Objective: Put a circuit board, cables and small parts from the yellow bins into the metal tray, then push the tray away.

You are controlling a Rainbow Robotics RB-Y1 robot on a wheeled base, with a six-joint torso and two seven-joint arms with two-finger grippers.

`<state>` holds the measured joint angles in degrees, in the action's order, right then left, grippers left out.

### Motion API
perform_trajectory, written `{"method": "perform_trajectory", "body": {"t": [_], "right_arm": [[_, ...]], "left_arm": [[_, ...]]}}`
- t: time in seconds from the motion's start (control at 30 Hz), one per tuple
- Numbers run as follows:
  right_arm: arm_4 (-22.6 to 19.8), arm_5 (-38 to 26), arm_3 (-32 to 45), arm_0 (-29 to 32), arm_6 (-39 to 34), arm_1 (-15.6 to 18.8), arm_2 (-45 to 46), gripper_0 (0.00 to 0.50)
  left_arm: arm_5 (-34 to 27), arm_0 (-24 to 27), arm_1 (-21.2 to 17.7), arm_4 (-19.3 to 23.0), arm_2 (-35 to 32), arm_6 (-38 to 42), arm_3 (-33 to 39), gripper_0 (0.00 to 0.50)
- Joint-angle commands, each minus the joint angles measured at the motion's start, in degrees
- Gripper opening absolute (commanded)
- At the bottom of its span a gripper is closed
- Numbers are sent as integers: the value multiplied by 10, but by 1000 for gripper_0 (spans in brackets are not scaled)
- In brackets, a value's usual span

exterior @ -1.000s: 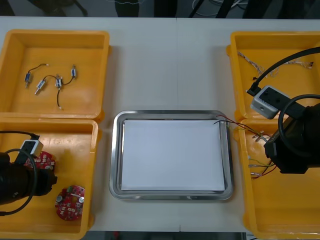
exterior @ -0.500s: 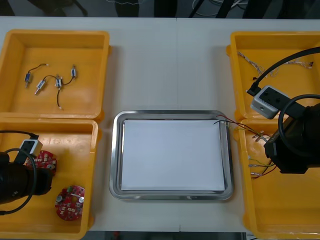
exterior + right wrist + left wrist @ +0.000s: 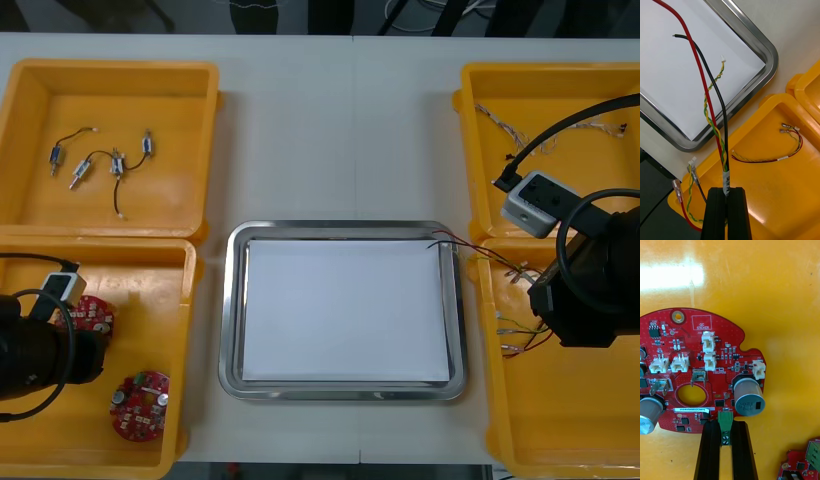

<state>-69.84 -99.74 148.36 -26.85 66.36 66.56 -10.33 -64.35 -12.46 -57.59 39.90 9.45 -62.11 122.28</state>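
A round red circuit board [image 3: 696,367] sits over the floor of the near left yellow bin [image 3: 185,300]. My left gripper [image 3: 725,425] is shut on the green connector at the board's edge. In the front view the same board [image 3: 92,314] peeks out beside my left arm [image 3: 35,355]. My right gripper [image 3: 727,191] is shut on a cable bundle [image 3: 717,123] of red, black and twisted yellow-green strands. The bundle's free ends reach over the white-lined metal tray [image 3: 765,48]. In the front view they [image 3: 452,243] cross the tray's right rim [image 3: 458,300], ahead of my right arm [image 3: 590,290].
A second red board [image 3: 140,405] lies nearer the front of the same bin. The far left bin [image 3: 110,80] holds small metal parts [image 3: 100,165] on black leads. Thin cables [image 3: 520,125] lie in the far right bin. A red and yellow cable [image 3: 767,159] rests in the near right bin.
My left gripper has gone from open to shut on the board's green connector, and the left arm has drawn slightly to the left. The right arm has not moved.
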Motion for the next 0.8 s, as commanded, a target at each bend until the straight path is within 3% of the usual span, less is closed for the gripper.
{"method": "perform_trajectory", "body": {"t": [0.03,0.37,0.8], "right_arm": [[1,-2,6,-15,24,11,-2,0],[1,-3,6,-16,26,11,-2,0],[1,-3,6,-16,26,11,-2,0]], "left_arm": [[-42,19,-6,34,-36,-14,24,0],[-131,31,-10,69,-98,-6,77,0],[-257,118,-9,105,-106,79,152,0]]}}
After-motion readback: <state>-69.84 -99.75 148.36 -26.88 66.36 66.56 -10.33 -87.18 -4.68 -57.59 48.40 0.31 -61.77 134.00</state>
